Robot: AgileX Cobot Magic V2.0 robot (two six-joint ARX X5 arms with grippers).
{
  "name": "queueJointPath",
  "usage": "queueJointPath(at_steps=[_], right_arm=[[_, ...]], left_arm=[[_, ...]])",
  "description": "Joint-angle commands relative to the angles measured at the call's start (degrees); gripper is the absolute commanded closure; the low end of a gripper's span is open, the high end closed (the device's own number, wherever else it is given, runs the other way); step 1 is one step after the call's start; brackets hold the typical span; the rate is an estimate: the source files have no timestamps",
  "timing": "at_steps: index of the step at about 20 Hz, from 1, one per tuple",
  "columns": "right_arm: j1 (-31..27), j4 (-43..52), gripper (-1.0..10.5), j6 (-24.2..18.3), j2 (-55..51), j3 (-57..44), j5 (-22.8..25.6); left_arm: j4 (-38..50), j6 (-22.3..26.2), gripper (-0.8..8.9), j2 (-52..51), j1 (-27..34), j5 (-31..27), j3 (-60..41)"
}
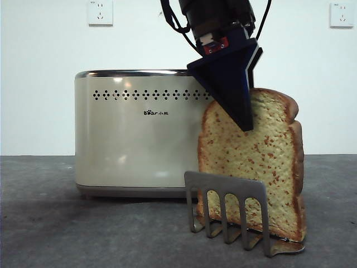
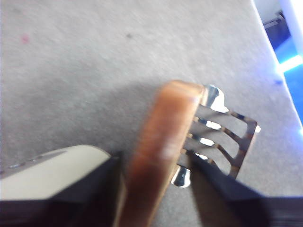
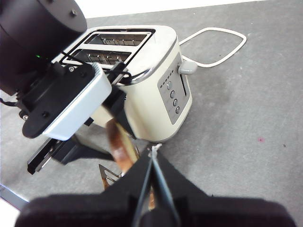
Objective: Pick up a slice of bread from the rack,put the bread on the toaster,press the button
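Note:
The slice of bread stands upright in the steel rack, just right of the cream toaster. My left gripper reaches down from above and is open astride the slice's top. In the left wrist view its jaws flank the brown crust, one close against it and the other a little apart, with the rack beyond. My right gripper is shut and empty, held high above the scene. From there I see the toaster's two open slots and the grey button on its narrow side.
A white power cord loops on the grey table behind the toaster. Several small round knobs sit below the lever. Two wall sockets hang on the white wall. The table edge runs close to the rack.

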Motion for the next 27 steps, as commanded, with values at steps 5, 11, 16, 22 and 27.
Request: queueJointPath(at_steps=[5, 11, 16, 22, 27], right_arm=[[-0.02, 0.26, 9.5, -0.63, -0.07, 0.28, -0.17], [-0.02, 0.31, 9.5, -2.1, -0.07, 0.26, 0.33], [-0.02, 0.28, 9.5, -1.99, -0.07, 0.26, 0.87], [-0.02, -1.07, 9.5, -1.9, -0.07, 0.26, 0.9], [-0.02, -1.22, 9.5, -1.29, -0.07, 0.26, 0.85]], left_arm=[[0.5, 1.36, 8.22, 0.11, 0.0, 0.0, -0.5], [-0.46, 1.31, 8.22, -5.27, -0.2, 0.04, -0.5], [-1.29, -0.7, 8.23, -14.45, -3.28, -0.83, -0.5], [-8.37, -3.93, 8.23, -24.63, -6.8, -13.16, -0.22], [-13.68, -4.96, 8.23, -27.89, -6.1, -21.84, -0.2]])
